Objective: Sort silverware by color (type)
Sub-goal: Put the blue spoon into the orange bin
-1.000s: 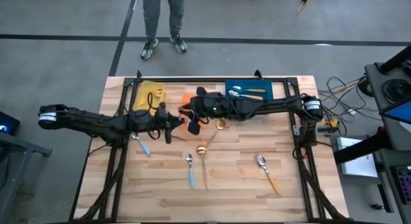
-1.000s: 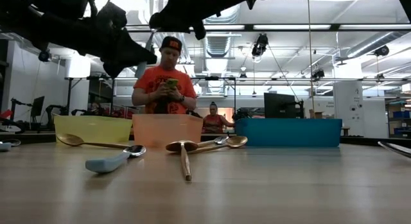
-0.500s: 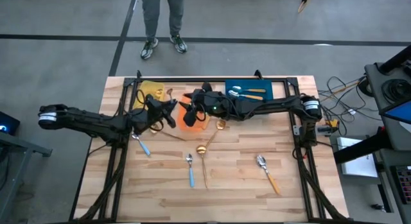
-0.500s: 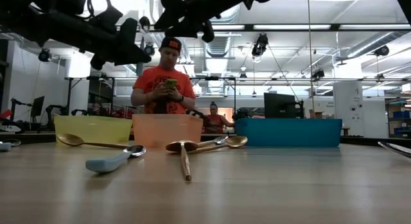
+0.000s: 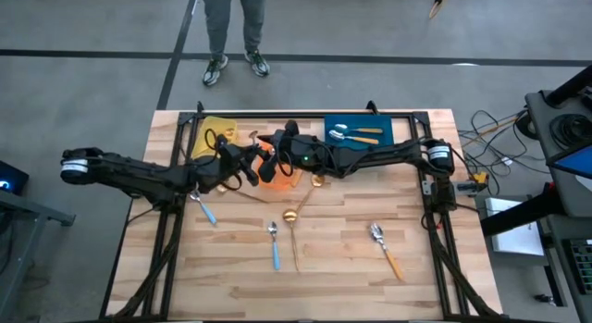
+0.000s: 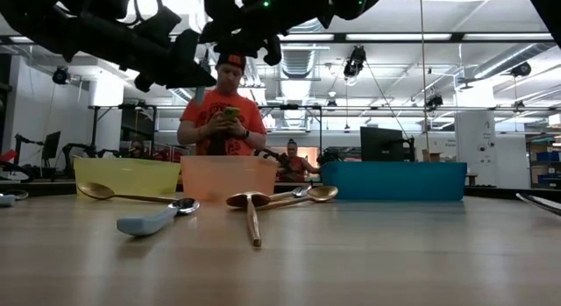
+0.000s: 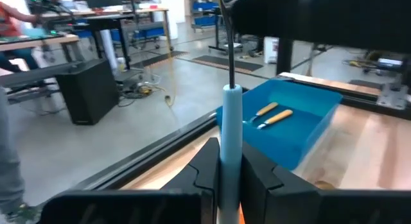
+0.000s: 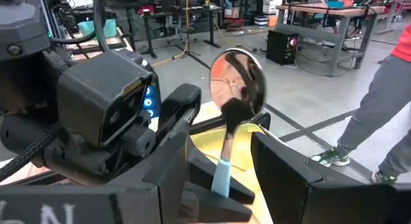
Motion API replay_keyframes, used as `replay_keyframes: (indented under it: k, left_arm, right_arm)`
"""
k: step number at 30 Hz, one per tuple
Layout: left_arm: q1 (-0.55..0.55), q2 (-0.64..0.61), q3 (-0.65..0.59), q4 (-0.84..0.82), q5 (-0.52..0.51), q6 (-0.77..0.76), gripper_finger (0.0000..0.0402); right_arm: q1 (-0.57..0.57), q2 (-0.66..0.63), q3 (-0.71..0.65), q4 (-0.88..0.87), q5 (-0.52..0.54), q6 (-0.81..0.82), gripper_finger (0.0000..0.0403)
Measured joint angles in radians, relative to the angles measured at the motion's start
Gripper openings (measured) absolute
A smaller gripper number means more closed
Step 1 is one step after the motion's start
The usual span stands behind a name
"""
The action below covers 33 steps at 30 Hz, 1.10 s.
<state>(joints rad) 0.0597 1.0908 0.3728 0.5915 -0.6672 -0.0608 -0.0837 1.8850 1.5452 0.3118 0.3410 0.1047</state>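
**Two arms meeting over the bins, one spoon between them**

Both dark arms are reaching in over the far side of the table [image 5: 407,286] and meeting above the orange bin [image 5: 289,180]. The left gripper [image 5: 252,152] is clamping the light-blue handle of a spoon [image 7: 230,131], holding it upright with the silver bowl at the top. The right gripper [image 5: 274,149] is hovering right beside it, fingers [image 8: 282,169] partly open on either side of that spoon and gripping nothing.

The blue bin [image 5: 350,135] is holding two orange-handled spoons [image 5: 359,134]. What is lying in the yellow bin [image 5: 208,129] and the orange one I cannot tell.

Loose on the wood are lying three gold spoons [image 5: 294,221], two blue-handled spoons [image 5: 274,244] and one orange-handled spoon [image 5: 386,250].
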Motion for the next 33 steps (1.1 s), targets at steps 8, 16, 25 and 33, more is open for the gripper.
replay_keyframes:
  k: [8,16,25,33]
  left_arm:
    - [-0.021,0.089,0.077,-0.001,0.05,0.052,0.0015]
    - [-0.022,0.148,0.11,-0.001,-0.019,0.052,0.0017]
    - [-0.021,0.117,0.101,-0.008,-0.095,0.026,0.0017]
    - [-0.022,0.117,0.101,-0.016,-0.118,0.026,0.0017]
  right_arm:
    - [-0.002,0.007,0.0,0.0,0.0,0.003,0.016]
    - [-0.003,0.008,0.0,-0.008,0.009,0.001,0.0159]
    - [-0.002,0.008,0.0,-0.019,0.052,-0.006,0.0146]
    - [-0.002,0.008,0.0,-0.015,0.056,-0.024,0.0057]
